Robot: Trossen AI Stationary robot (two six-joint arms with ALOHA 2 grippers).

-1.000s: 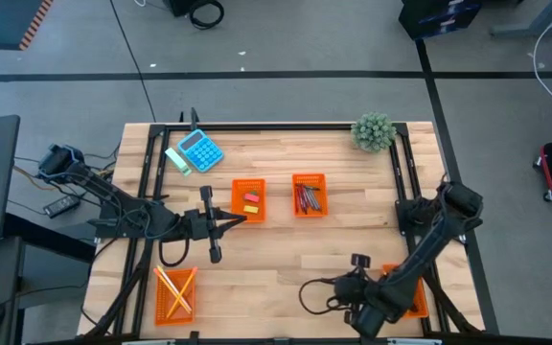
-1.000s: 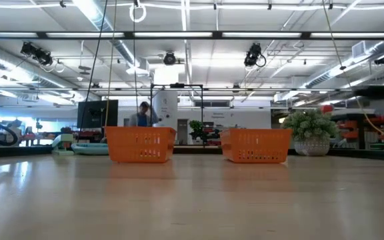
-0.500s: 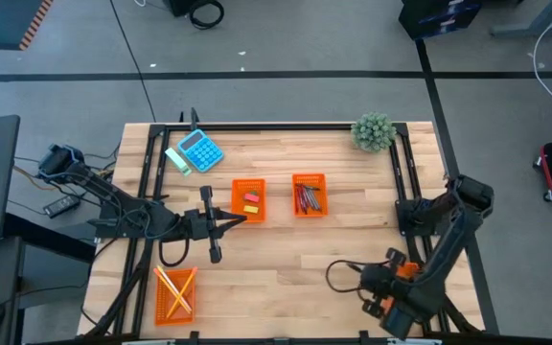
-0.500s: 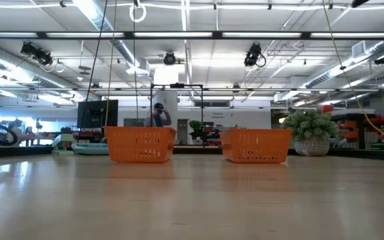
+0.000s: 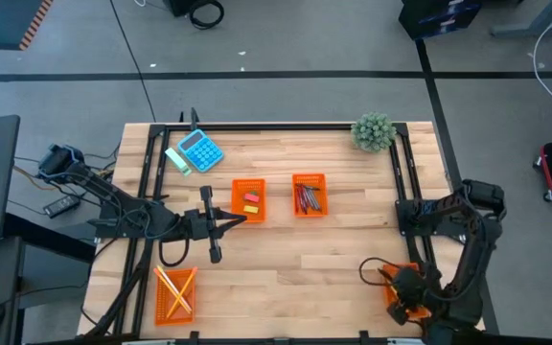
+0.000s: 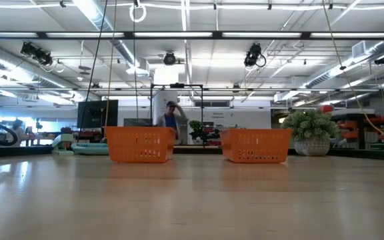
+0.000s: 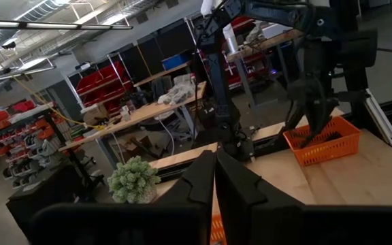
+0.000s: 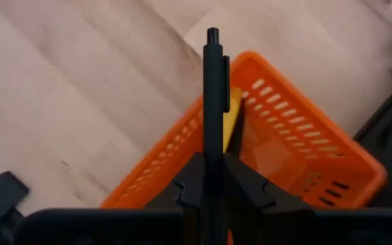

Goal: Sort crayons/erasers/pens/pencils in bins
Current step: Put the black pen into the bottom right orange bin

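A: How should the right gripper (image 8: pixel 213 178) finish this drop?

B: I'd lower it until the black pen (image 8: pixel 212 88) hangs well inside the orange bin (image 8: pixel 298 153), turn it along the bin's length, then let go.

A: Where's the pen now?

B: Clamped between the right fingers, sticking straight out past them, its tip beyond the bin's rim over bare table (image 8: pixel 67 102). A yellow pen (image 8: pixel 233 116) already lies inside.

A: The left gripper (image 5: pixel 244 219)?

B: Closed and empty, beside the eraser bin (image 5: pixel 248 199).
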